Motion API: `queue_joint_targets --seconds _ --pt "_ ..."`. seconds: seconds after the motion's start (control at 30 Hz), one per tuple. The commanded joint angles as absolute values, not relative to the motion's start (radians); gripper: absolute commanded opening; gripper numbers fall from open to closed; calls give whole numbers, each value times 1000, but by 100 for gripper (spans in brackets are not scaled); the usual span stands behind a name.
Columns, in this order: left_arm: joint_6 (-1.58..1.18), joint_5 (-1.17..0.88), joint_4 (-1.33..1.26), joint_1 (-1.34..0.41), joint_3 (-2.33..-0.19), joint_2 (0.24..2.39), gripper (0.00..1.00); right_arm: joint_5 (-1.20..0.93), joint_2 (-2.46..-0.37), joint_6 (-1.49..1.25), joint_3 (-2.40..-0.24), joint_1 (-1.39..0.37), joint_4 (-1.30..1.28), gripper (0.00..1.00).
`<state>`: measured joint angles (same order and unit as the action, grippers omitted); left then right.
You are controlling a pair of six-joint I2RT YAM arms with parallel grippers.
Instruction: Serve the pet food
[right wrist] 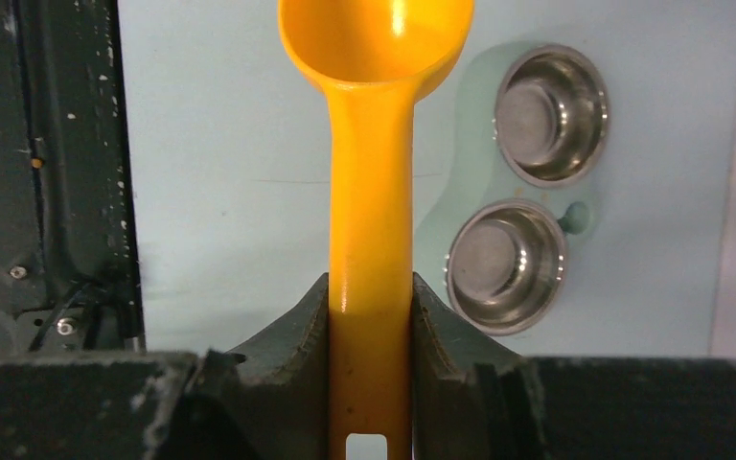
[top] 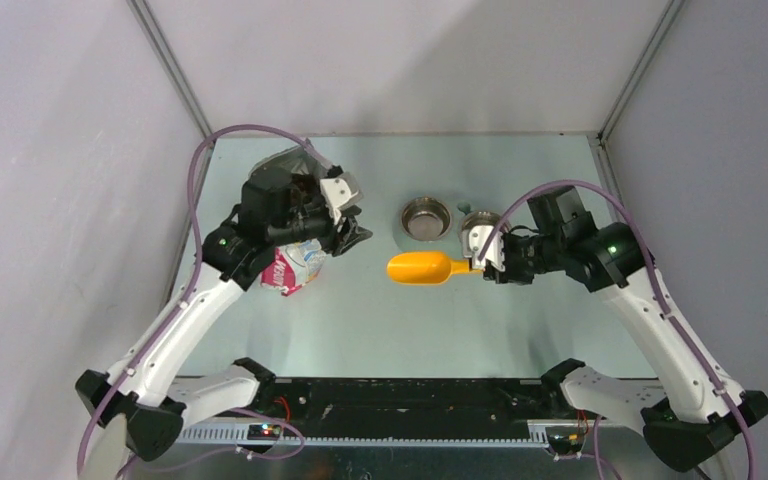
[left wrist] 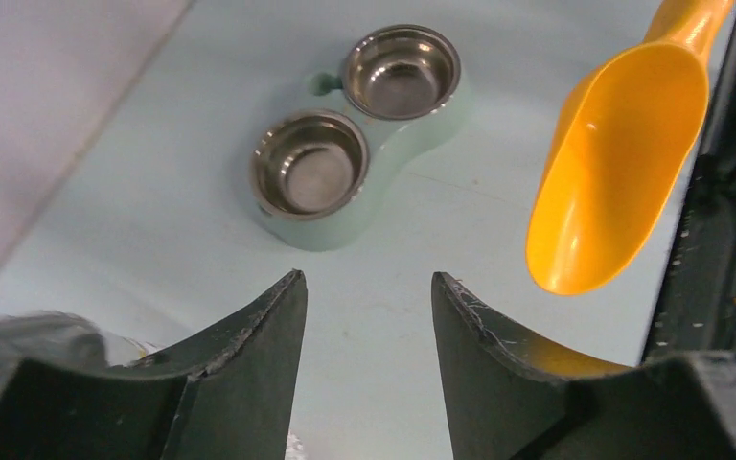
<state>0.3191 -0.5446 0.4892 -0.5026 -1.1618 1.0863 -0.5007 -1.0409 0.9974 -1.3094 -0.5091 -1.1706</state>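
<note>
Under left tool (top: 350, 232), foil bag (top: 296, 266) — mostly hidden

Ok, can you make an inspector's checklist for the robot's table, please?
Surface: pale green table, no spills seen.
Job's things: yellow plastic scoop, empty; two round steel bowls in a mint-green holder, both empty; white printed foil bag, partly hidden under the left arm; no kibble seen.
Clutter: nothing seen.
Grippers: left gripper open, holding nothing; right gripper shut on the scoop's handle.
Cables: purple cables loop along both arms.
Surroundings: plain grey walls on three sides.
</note>
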Motion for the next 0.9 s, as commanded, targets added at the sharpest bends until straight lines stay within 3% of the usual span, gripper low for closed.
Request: queue_joint_targets --seconds 0.0,0.67,0.8,0.87 --pt "512 -515 437 -564 -1174 1071 58 -554 -1083 935 -1342 -518 -1127 0" --pt "416 -578 562 -758 -1368 1334 47 -563 -1194 919 -1453 -603 -1102 0" --pt "421 -489 582 -742 -1461 1332 54 -550 -1205 935 -1430 -595 -1125 0" --pt "395 -562 602 -705 -1509 1332 57 -557 -1219 939 -1420 -578 -1129 0"
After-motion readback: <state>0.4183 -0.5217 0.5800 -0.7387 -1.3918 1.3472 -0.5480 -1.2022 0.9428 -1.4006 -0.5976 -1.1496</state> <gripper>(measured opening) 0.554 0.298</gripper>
